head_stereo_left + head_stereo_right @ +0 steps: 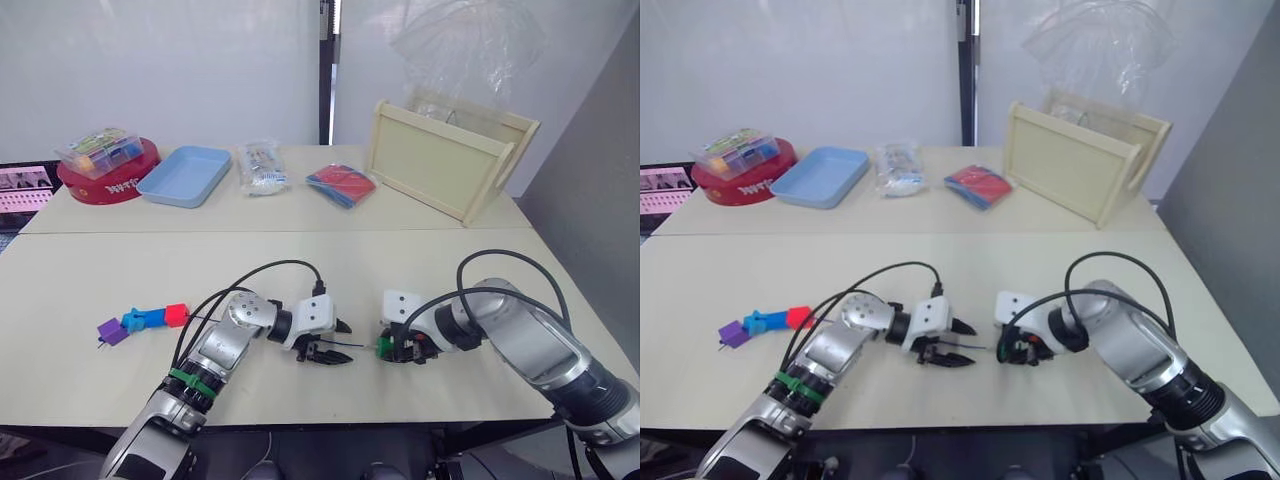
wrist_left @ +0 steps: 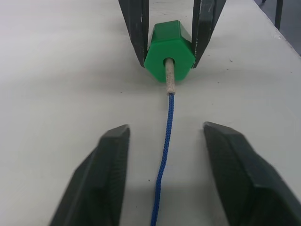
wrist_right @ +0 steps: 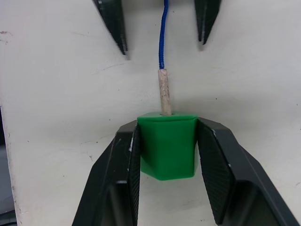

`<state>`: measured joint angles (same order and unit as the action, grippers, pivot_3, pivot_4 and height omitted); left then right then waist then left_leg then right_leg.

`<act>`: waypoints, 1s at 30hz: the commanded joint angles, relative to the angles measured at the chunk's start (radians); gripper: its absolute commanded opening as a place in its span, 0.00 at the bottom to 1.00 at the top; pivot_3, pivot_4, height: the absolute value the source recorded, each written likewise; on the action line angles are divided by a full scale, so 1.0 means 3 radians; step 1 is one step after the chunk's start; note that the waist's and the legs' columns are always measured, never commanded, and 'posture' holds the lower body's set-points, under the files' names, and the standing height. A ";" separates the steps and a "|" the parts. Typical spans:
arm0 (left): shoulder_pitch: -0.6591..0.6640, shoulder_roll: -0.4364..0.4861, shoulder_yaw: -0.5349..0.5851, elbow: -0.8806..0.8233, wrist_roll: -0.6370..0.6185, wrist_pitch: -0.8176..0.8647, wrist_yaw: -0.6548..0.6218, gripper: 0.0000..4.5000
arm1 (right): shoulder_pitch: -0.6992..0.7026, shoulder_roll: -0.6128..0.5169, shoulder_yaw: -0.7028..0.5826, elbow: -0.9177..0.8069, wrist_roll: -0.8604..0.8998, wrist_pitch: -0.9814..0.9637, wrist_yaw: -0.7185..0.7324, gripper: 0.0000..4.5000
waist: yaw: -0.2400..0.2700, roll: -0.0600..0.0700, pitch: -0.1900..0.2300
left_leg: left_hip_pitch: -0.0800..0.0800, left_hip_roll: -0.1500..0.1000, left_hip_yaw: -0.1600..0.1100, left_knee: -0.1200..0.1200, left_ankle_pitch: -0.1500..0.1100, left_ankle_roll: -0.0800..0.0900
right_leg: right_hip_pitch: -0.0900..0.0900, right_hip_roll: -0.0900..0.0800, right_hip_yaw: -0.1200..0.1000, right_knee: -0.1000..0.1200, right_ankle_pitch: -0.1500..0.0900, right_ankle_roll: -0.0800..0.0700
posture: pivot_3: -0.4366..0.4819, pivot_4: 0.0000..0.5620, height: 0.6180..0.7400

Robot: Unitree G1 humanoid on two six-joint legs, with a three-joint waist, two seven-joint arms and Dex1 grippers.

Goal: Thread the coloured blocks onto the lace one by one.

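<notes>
Green block (image 3: 167, 143), pinched between the 2 black fingers of the right gripper (image 3: 165, 155), which clamp its opposite flat sides just above the pale table (image 1: 80, 290). The lace (image 2: 164, 155), a thin dark blue string, runs straight from the block toward the left gripper (image 2: 164, 165), whose 2 fingers (image 2: 101, 179) are spread apart on either side of the string without touching it. The pale stiff tip (image 2: 169, 80) of the lace is entered into the round hole in the face of the green block; most of the tip is outside the hole. In the head views the 2 grippers face each other near the front edge of the table, tips close together, the left gripper (image 1: 325, 350) on the left and the right gripper (image 1: 392, 348) on the right with the green block (image 1: 383, 346) between its fingers.

To the robot's left lie 4 further blocks in a touching row: purple block (image 1: 112, 331), light blue block (image 1: 133, 321), dark blue block (image 1: 153, 318) and red block (image 1: 176, 315). Along the far side of the table stand a clear box of coloured pieces (image 1: 97, 150) on a red round container (image 1: 110, 183), a light blue tray (image 1: 185, 175), a clear plastic bag (image 1: 261, 167), a flat red-and-blue packet (image 1: 341, 185) and an open-topped wooden box
</notes>
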<state>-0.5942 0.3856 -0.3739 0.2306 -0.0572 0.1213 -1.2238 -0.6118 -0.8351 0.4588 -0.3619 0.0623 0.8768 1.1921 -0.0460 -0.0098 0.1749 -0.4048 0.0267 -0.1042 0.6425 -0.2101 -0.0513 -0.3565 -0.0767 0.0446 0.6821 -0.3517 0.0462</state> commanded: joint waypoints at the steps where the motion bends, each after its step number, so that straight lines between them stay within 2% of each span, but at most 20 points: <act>1: -0.0032 -0.0004 0.0041 -0.0078 -0.0052 0.0036 0.0020 0.26 | 0.0001 0.0032 0.0048 -0.0007 0.0054 -0.0039 0.0005 0.28 | 0.0002 0.0000 0.0000 | 0.0000 0.0000 0.0000 0.0000 0.0000 0.0000 | 0.0000 0.0000 0.0000 0.0000 0.0000 0.0000 | 0.48 0.27 1.00; 4: -0.0040 -0.0023 0.0076 -0.0071 -0.0104 0.0166 0.0046 0.04 | -0.0004 0.0042 0.0052 -0.0011 0.0056 -0.0032 0.0003 0.28 | 0.0002 0.0000 0.0000 | 0.0000 0.0000 0.0000 0.0000 0.0000 0.0000 | 0.0000 0.0000 0.0000 0.0000 0.0000 0.0000 | 0.48 0.27 1.00; 5: -0.0038 -0.0023 0.0089 -0.0082 -0.0132 0.0222 0.0040 0.00 | -0.0009 0.0052 0.0058 -0.0011 0.0056 -0.0028 0.0002 0.28 | 0.0001 0.0000 0.0000 | 0.0000 0.0000 0.0000 0.0000 0.0000 0.0000 | 0.0000 0.0000 0.0000 0.0000 0.0000 0.0000 | 0.48 0.27 1.00; 16: -0.0026 0.0008 0.0088 -0.0127 -0.0131 0.0199 0.0093 0.00 | -0.0354 0.0462 0.0268 0.0187 -0.0008 -0.0017 -0.0088 0.28 | -0.0031 0.0000 0.0000 | 0.0001 0.0003 0.0000 0.0000 0.0000 0.0000 | -0.0001 0.0002 0.0000 0.0002 0.0000 0.0000 | 0.48 0.27 1.00; 20: -0.0019 0.0019 0.0101 -0.0130 -0.0139 0.0197 0.0141 0.00 | -0.0380 0.0457 0.0353 0.0288 -0.0091 -0.0106 -0.0093 0.28 | -0.0007 0.0000 0.0000 | 0.0000 0.0002 0.0000 0.0000 0.0000 0.0000 | -0.0001 0.0001 0.0000 0.0002 0.0000 0.0000 | 0.48 0.27 1.00; 23: 0.0030 0.0082 0.0103 -0.0263 -0.0270 0.0343 -0.0001 0.00 | -0.0389 0.0462 0.0358 0.0285 -0.0094 -0.0100 -0.0089 0.28 | -0.0006 0.0000 0.0000 | 0.0001 0.0002 0.0000 0.0000 0.0000 0.0000 | -0.0001 0.0001 0.0000 0.0002 0.0000 0.0000 | 0.48 0.27 1.00; 24: 0.0039 0.0099 0.0108 -0.0292 -0.0295 0.0379 -0.0022 0.12 | -0.0393 0.0469 0.0354 0.0280 -0.0087 -0.0093 -0.0090 0.28 | -0.0006 0.0000 0.0000 | 0.0001 0.0002 0.0000 0.0000 0.0000 0.0000 | -0.0001 0.0001 0.0000 0.0002 0.0000 0.0000 | 0.48 0.27 1.00; 30: 0.0016 0.0218 0.0252 -0.0389 -0.0497 0.0561 -0.0125 0.55 | -0.0397 0.0493 0.0337 0.0256 -0.0064 -0.0055 -0.0110 0.28 | -0.0010 0.0000 0.0000 | 0.0001 0.0002 0.0000 0.0000 0.0000 0.0000 | -0.0001 0.0001 0.0000 0.0002 0.0000 0.0000 | 0.48 0.27 1.00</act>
<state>-0.5787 0.4411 -0.3276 0.1515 -0.1733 0.2789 -1.2448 -0.7255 -0.6938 0.5539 -0.2704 0.0402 0.8562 1.1638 -0.0490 -0.0097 0.1749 -0.4045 0.0273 -0.1043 0.6425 -0.2100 -0.0513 -0.3568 -0.0763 0.0445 0.6826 -0.3517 0.0462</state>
